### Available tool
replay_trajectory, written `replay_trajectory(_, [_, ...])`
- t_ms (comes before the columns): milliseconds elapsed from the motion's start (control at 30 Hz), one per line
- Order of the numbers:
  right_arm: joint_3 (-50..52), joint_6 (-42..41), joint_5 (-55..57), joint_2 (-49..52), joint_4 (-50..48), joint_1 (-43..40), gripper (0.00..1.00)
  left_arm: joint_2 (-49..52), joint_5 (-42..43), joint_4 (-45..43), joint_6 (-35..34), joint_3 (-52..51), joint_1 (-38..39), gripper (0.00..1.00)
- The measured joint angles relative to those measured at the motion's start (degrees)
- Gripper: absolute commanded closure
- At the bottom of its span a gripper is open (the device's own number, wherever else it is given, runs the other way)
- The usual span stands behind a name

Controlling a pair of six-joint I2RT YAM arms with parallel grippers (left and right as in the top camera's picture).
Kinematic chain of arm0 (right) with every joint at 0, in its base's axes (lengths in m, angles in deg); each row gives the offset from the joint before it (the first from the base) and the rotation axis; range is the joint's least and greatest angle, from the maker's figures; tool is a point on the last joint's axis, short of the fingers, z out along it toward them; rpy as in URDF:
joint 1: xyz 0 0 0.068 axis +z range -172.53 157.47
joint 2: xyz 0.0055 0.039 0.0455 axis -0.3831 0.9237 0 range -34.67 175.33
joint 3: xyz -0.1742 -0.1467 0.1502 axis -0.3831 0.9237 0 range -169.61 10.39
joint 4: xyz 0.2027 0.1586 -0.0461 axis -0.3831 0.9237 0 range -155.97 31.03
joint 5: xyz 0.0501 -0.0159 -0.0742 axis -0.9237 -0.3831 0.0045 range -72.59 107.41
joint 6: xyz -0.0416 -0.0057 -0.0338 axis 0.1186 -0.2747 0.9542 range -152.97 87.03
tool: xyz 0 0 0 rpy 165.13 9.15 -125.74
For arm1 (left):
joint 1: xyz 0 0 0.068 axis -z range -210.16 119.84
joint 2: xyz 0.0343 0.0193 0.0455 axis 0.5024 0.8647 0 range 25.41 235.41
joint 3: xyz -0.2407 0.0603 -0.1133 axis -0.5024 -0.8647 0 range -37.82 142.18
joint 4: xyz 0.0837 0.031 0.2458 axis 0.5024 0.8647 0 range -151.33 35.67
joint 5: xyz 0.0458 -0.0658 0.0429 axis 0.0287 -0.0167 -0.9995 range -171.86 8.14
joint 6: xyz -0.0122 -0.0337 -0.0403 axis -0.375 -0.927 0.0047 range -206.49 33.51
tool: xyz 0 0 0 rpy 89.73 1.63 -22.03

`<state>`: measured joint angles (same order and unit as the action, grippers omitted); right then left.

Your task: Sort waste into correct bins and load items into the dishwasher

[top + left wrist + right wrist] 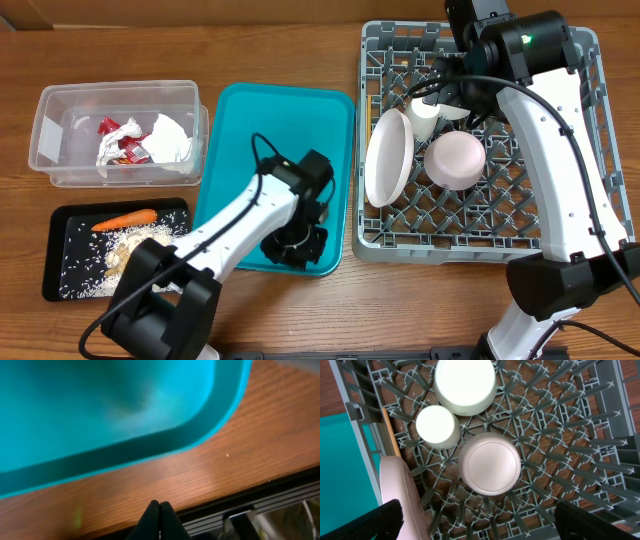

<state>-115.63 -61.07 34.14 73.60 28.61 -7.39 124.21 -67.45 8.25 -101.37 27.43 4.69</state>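
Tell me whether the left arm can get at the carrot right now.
Probably yes. The carrot lies uncovered on the black tray, and nothing stands between it and the left gripper at the teal tray, though that gripper is shut.

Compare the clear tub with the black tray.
The clear tub is deep-walled and see-through; the black tray is shallow and opaque. The tub holds a red wrapper and white napkins; the tray holds a carrot and grains. Both are rectangular, left of the teal tray.
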Motion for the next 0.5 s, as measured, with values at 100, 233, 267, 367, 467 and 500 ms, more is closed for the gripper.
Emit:
replay_trajectory(100, [0.0,0.0,-0.02,0.0,-0.02,0.0,0.0,0.0,0.13,-0.35,-0.09,-0.79,1.31,0.96])
replay_trajectory(233, [0.0,0.04,0.0,0.0,-0.02,0.0,0.0,0.0,1.75,-3.54,-0.22,-3.17,2.56,0.96])
replay_trajectory(267, [0.0,0.04,0.0,0.0,0.0,0.0,0.0,0.0,2.27,-4.17,-0.24,-3.76,2.71,0.96])
replay_trajectory(367, [0.0,0.02,0.0,0.0,-0.02,0.0,0.0,0.0,3.3,-6.21,-0.24,-5.2,2.95,0.96])
replay_trajectory(467, [0.0,0.04,0.0,0.0,-0.02,0.0,0.0,0.0,3.74,-7.48,-0.24,-6.08,2.95,0.96])
replay_trajectory(500, [0.0,0.0,0.0,0.0,0.02,0.0,0.0,0.0,3.87,-8.07,-0.24,-6.38,2.95,0.96])
